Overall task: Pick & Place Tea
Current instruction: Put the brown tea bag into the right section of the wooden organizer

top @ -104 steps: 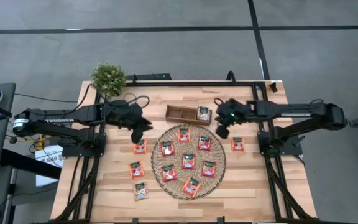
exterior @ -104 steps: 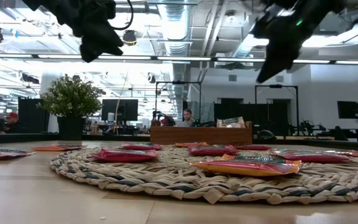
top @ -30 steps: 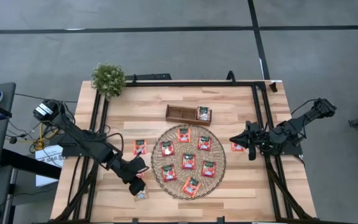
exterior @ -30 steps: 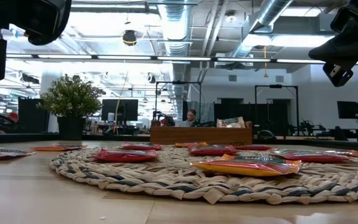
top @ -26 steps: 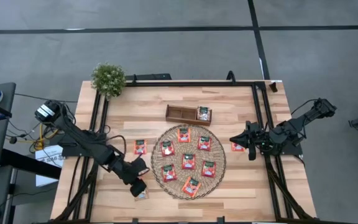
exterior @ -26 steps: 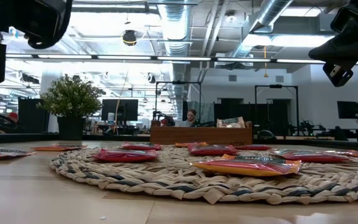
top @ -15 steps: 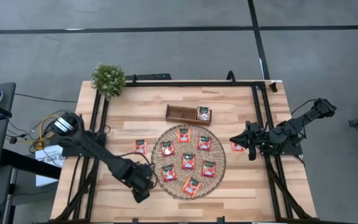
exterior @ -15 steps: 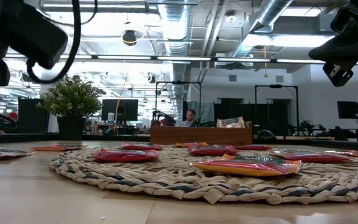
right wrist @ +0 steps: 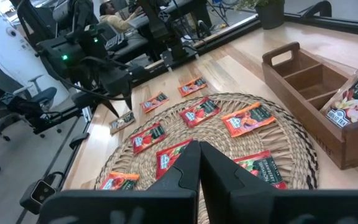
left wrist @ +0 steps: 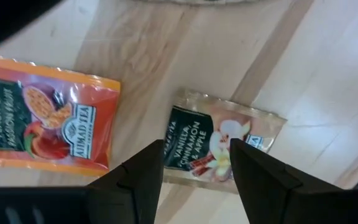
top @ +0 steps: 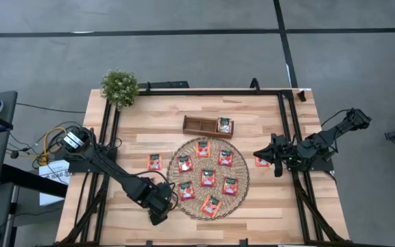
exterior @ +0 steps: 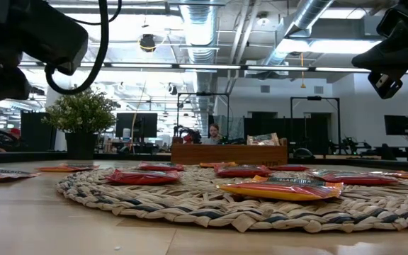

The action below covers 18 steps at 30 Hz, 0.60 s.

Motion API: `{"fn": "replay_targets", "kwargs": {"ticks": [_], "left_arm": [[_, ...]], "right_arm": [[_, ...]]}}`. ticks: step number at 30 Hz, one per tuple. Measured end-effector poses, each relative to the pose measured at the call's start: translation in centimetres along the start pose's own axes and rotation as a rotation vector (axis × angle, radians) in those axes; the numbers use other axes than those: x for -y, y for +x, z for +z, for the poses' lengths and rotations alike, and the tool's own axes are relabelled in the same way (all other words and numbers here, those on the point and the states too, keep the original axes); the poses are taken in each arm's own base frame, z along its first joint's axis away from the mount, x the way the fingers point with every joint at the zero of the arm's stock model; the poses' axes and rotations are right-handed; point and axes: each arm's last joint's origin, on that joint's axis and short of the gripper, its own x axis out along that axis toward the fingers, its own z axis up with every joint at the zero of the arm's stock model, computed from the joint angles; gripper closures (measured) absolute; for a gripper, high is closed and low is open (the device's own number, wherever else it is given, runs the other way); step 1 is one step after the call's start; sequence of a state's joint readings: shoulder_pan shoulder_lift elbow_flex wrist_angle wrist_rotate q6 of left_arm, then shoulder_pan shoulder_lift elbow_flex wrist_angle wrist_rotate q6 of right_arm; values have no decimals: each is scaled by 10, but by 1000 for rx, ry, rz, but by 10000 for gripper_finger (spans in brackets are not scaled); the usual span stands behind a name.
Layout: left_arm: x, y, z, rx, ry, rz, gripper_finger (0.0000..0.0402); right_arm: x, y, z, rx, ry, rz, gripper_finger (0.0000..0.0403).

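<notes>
Near the table's front-left edge, the left hand (left wrist: 194, 163) hangs spread, empty, over a beige sachet (left wrist: 219, 144).

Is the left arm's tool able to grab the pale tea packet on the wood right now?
Probably yes. The left tool hangs right over the vanilla, cinnamon and apple sachet with its fingers apart, one over each side of it. Nothing lies on top of it, and the orange sachet beside it sits clear.

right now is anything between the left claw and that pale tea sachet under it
Nothing visible. The left claw hangs open straight over the pale sachet on bare wood; the orange sachet lies beside it, apart.
</notes>
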<state>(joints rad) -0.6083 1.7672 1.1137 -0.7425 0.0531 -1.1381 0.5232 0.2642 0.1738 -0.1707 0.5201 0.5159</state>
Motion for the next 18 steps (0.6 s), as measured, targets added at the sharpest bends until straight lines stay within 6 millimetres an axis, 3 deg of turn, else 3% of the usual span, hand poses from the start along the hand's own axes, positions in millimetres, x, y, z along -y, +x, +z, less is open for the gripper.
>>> {"fn": "replay_targets", "kwargs": {"ticks": [18], "left_arm": [[-1, 0, 1, 33, 102, 26, 225]], "right_arm": [[0, 0, 0, 0, 8, 0, 403]]}}
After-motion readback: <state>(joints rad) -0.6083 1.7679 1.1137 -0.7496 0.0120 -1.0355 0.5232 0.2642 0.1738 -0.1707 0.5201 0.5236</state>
